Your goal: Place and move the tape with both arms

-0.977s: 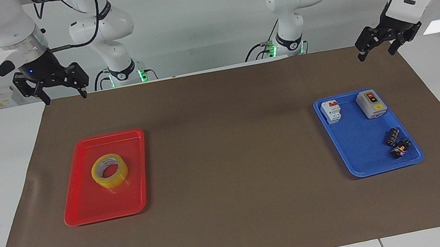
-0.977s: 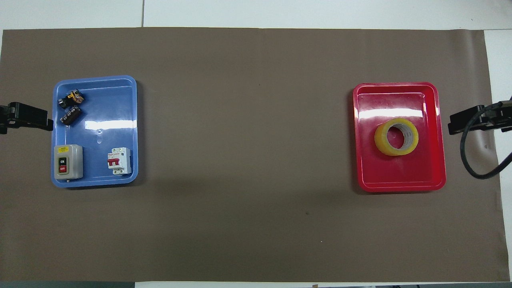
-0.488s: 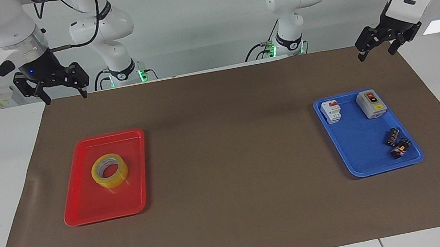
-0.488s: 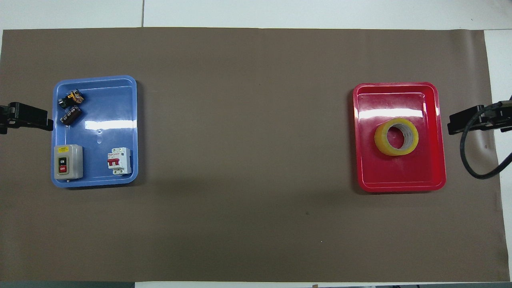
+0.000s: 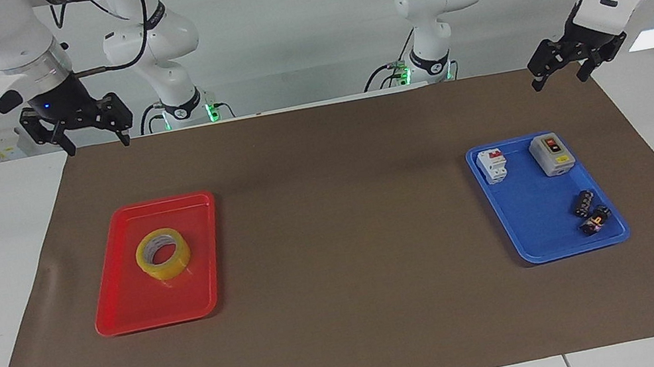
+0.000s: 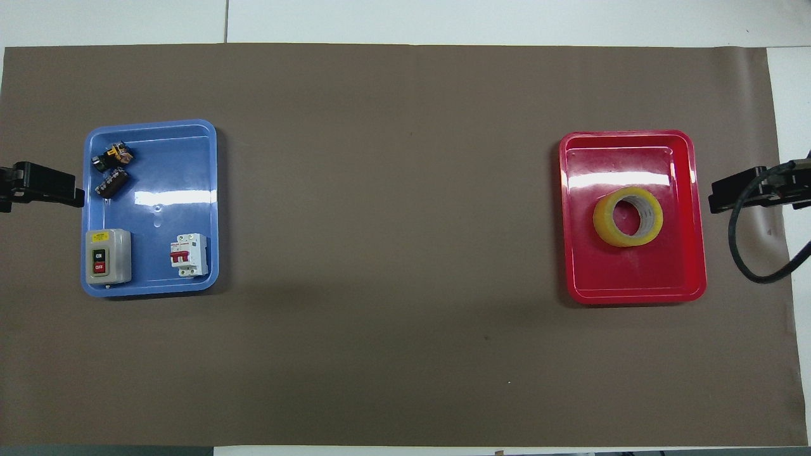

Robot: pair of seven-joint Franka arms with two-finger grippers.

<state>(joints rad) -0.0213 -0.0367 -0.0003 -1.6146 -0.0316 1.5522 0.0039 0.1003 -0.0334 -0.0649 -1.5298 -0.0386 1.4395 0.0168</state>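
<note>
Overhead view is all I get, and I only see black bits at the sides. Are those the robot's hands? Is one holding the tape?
Observer: They are the hands. The right gripper hangs high in the air with its fingers spread open, nowhere near touching the tape.
Operator: And the other hand?
Observer: The left gripper is up in the air too, open and empty, at the blue tray's end of the table.
Operator: Are the robots switched on?
Observer: I think so: green lights glow at the foot of both arms.
</note>
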